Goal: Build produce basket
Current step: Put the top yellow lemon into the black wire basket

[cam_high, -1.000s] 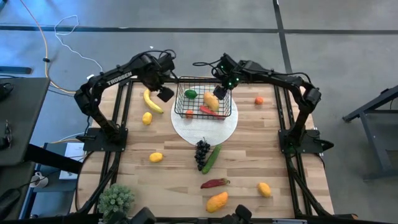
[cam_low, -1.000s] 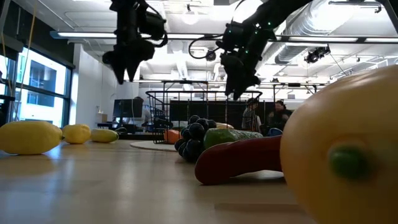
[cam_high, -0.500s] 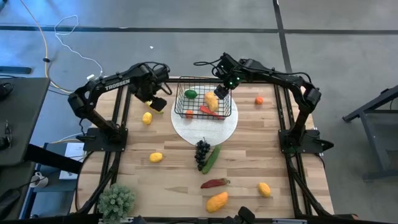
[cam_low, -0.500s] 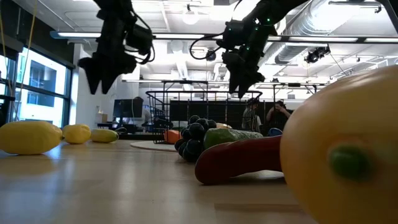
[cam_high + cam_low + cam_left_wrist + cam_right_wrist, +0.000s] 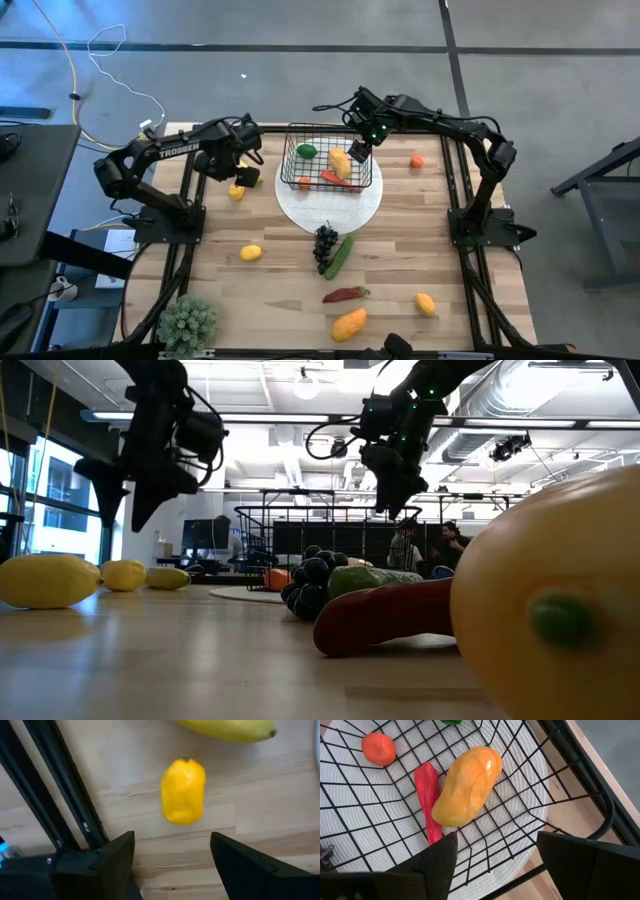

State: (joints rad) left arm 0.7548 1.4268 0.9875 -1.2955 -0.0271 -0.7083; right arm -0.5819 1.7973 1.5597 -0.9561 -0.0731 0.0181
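i am hovering my left end effector [image 5: 172, 852], jaws spread and empty, over the lemon [image 5: 183, 791] beside the banana [image 5: 225, 729]; it risks rolling away (round). my right end effector [image 5: 495, 852] is waiting partly open above the basket [image 5: 325, 130].

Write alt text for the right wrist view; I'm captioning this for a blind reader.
An orange mango lies in the black wire basket, touching a red chilli, with a small tomato farther off. The basket sits on a white plate, and the right pincer hangs open above, holding nothing.
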